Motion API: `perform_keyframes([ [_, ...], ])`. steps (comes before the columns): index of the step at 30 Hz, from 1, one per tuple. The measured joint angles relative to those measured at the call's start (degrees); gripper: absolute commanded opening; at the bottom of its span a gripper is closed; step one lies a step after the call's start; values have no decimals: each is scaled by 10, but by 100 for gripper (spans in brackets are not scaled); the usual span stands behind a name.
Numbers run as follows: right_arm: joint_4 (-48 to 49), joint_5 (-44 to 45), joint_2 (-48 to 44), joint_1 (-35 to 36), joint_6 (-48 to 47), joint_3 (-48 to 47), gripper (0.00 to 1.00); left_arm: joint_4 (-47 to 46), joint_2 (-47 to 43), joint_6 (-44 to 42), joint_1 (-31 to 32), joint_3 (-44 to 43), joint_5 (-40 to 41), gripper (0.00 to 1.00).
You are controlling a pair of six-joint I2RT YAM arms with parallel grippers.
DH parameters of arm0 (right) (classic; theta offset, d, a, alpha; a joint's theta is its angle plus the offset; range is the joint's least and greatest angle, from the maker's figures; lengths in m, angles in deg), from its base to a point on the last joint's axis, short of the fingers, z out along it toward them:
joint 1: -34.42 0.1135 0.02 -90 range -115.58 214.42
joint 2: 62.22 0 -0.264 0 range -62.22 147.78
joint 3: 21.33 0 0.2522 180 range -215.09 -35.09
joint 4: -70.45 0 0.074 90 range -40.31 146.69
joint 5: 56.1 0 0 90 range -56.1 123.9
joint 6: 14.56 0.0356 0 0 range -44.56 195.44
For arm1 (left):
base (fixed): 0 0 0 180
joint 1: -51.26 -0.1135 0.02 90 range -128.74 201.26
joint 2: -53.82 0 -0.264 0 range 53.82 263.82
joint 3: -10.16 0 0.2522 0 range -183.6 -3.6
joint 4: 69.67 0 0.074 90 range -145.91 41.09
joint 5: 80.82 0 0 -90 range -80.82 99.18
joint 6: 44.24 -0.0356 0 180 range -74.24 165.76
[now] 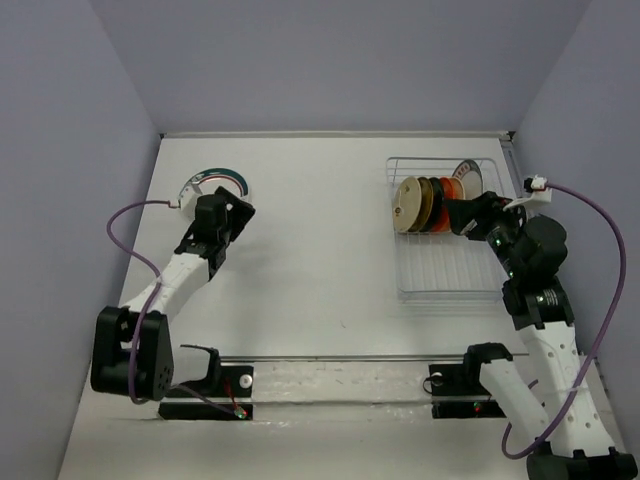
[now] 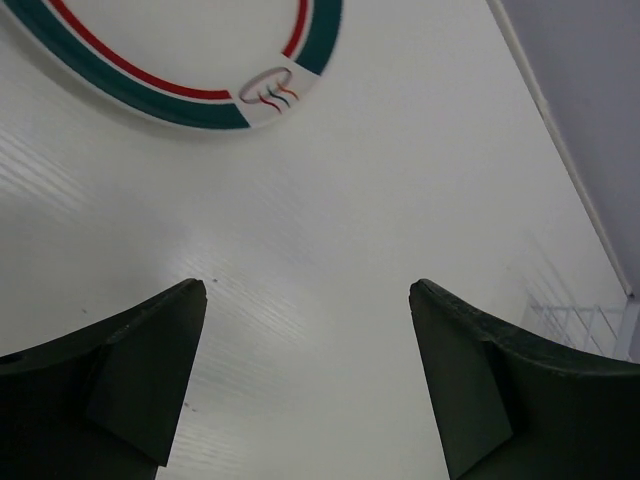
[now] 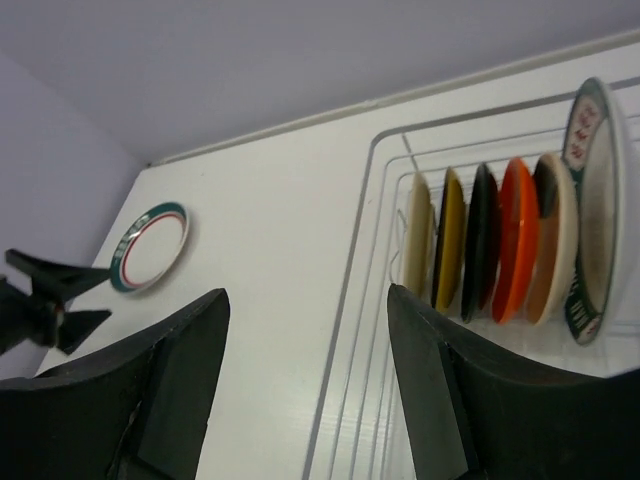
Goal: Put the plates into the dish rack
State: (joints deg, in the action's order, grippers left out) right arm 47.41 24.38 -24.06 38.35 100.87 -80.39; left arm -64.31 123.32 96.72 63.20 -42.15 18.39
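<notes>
Here, 1 small round white plate with a green-and-red patterned rim [image 2: 180, 40] lies flat on the white tabletop [image 1: 320, 230], far left. It sits just beyond the left gripper [image 2: 308, 290], whose jaws are spread and empty. 6 more plates [image 3: 515, 240] stand on edge in a row in the rectangular white wire dish rack [image 1: 440, 265]: cream, amber-yellow, black, orange, cream, patterned white. The right gripper [image 3: 305, 295] hovers beside them, jaws spread, holding nothing.

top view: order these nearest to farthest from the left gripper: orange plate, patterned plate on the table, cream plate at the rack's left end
1. patterned plate, on the table, just ahead of the left gripper
2. cream plate, left end of the row in the dish rack
3. orange plate, farther right in that row
</notes>
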Motion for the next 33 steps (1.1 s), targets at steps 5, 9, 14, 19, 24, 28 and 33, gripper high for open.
perform_keyframes([
  [5, 5, -73, -33, 0, 10, 53, 70, -10, 81, 38, -77, -9, 13, 90],
  [9, 5, -111, -49, 0, 14, 68, 68, -23, 109, 53, -121, -9, 16, 84],
  [14, 8, -144, -49, 0, 22, 68, 67, -37, 175, 56, -182, -26, 10, 84],
  [19, 8, -160, -48, 0, 34, 68, 66, -66, 260, 59, -211, -70, -16, 80],
  [24, 10, -161, -44, 0, 47, 68, 65, -141, 327, 83, -219, -103, -49, 31],
  [28, 12, -164, -39, 0, 54, 68, 64, -183, 369, 104, -221, -112, -74, 5],
  [33, 14, -161, -40, 0, 58, 68, 69, -264, 364, 131, -225, -76, -90, 6],
])
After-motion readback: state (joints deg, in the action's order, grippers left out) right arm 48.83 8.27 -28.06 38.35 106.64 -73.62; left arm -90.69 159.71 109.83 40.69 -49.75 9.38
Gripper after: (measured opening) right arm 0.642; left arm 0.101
